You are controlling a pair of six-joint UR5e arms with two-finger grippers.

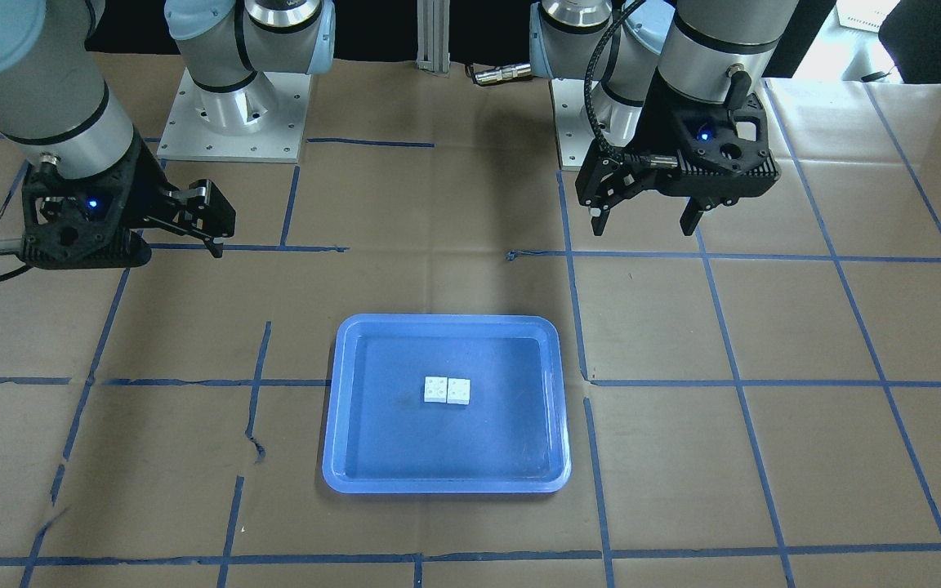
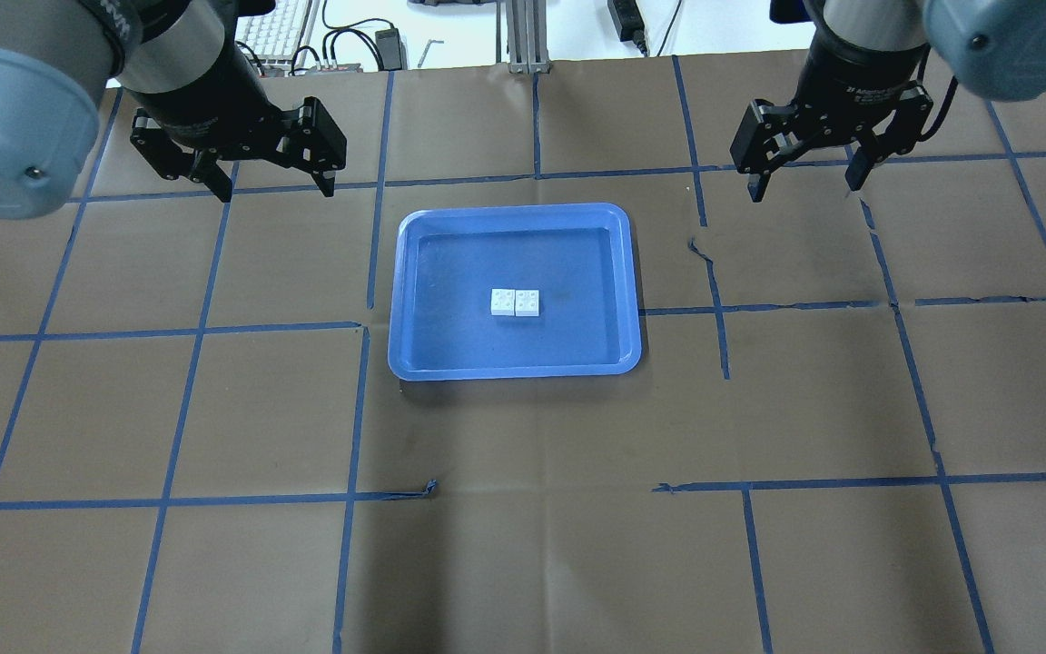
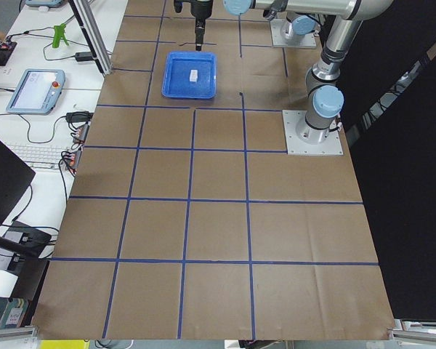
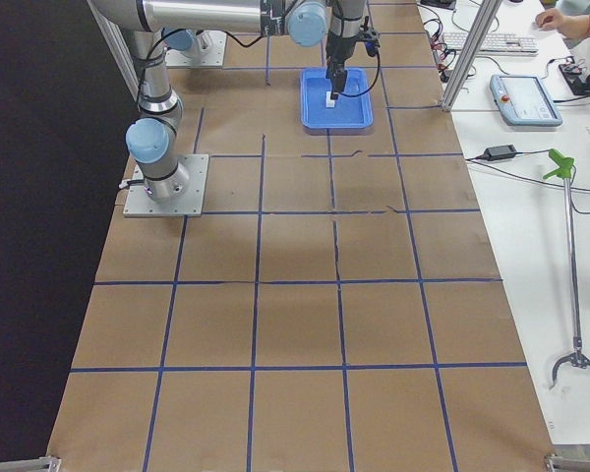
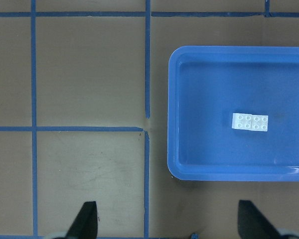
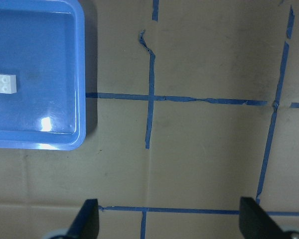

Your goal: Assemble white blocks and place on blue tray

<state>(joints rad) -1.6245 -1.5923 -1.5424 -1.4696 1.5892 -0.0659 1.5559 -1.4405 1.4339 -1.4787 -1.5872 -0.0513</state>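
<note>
Two white blocks (image 2: 516, 302) lie side by side, touching, studs up, near the middle of the blue tray (image 2: 514, 210). They also show in the front view (image 1: 447, 390), the left wrist view (image 5: 250, 121) and at the left edge of the right wrist view (image 6: 2, 83). My left gripper (image 2: 276, 193) is open and empty, above the table beyond the tray's left side. My right gripper (image 2: 803, 189) is open and empty, above the table beyond the tray's right side. Both grippers are well apart from the tray.
The table is covered in brown paper with a grid of blue tape (image 2: 360, 327). The two arm bases (image 1: 234, 106) stand at the robot's edge. A keyboard and cables (image 2: 287, 36) lie past the far edge.
</note>
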